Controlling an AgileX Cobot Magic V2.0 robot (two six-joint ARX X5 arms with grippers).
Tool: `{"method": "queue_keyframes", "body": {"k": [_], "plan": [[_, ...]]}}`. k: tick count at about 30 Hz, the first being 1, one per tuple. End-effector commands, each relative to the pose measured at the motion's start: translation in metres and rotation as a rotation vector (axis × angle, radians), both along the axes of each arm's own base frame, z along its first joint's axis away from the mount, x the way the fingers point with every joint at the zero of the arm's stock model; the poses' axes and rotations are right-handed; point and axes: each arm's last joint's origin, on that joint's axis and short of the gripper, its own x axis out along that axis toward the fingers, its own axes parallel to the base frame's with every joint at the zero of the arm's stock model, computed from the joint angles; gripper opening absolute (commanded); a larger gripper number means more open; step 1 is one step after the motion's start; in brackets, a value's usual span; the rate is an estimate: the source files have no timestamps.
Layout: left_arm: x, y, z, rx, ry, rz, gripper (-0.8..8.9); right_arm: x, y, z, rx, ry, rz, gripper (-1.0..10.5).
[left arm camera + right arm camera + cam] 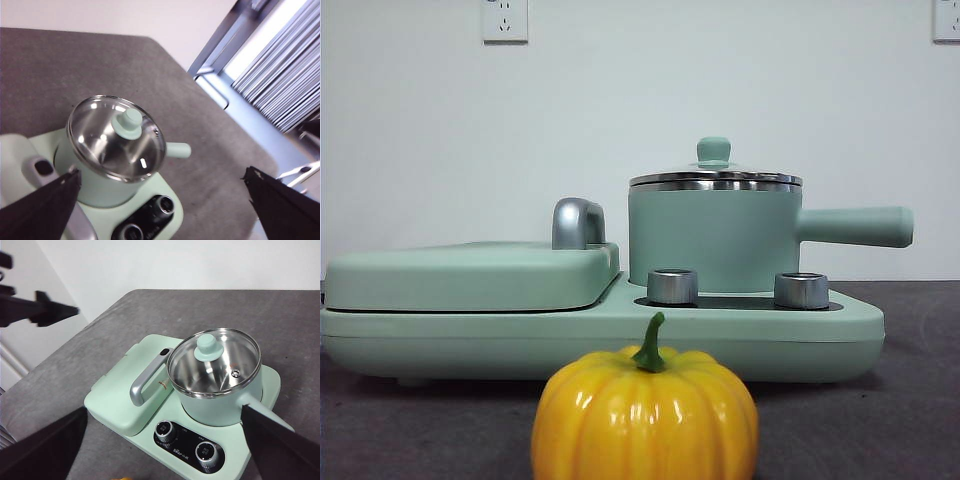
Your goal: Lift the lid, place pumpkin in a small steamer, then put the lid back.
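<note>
The lid (715,179), clear glass with a steel rim and a mint knob, sits closed on the small steamer (710,240), whose long handle points right. The pumpkin (645,415), glossy yellow-orange with a green stem, stands on the table in front of the appliance, close to the front camera. My left gripper (161,172) is open and empty, high above the lid (116,137) and steamer (100,192). My right gripper (164,411) is open and empty, high above the appliance, with the lid (214,362) and steamer (220,407) below it. Neither gripper shows in the front view.
The steamer stands on a mint-green cooker base (620,340) with two steel dials (672,286). A flat griddle cover (470,275) with a chrome handle (577,222) fills the base's left half. The table top is dark grey (880,420). The left arm's jaws (40,310) show in the right wrist view.
</note>
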Motion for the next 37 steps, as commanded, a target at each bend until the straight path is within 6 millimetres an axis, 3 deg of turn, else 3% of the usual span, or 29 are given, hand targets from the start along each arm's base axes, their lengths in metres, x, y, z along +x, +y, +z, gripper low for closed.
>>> {"method": "queue_keyframes", "body": {"k": [1, 11, 19, 24, 37], "plan": [[0.015, -0.02, 0.007, 0.056, -0.067, -0.043, 5.31, -0.001, 0.0, 0.005, 0.003, -0.014, 0.004, 4.9], [0.061, -0.093, 0.003, 0.238, -0.165, -0.084, 5.3, -0.001, 0.0, 0.005, 0.004, -0.011, 0.003, 4.9], [0.088, -0.138, -0.03, 0.338, -0.189, -0.031, 5.28, -0.001, 0.0, 0.005, 0.007, -0.008, 0.003, 4.9], [0.1, -0.154, -0.053, 0.354, -0.184, -0.027, 5.26, -0.001, 0.0, 0.005, 0.017, 0.003, -0.001, 4.9], [0.11, -0.167, -0.075, 0.445, -0.252, -0.037, 5.18, -0.001, 0.0, 0.004, 0.022, 0.009, -0.003, 4.9]]}}
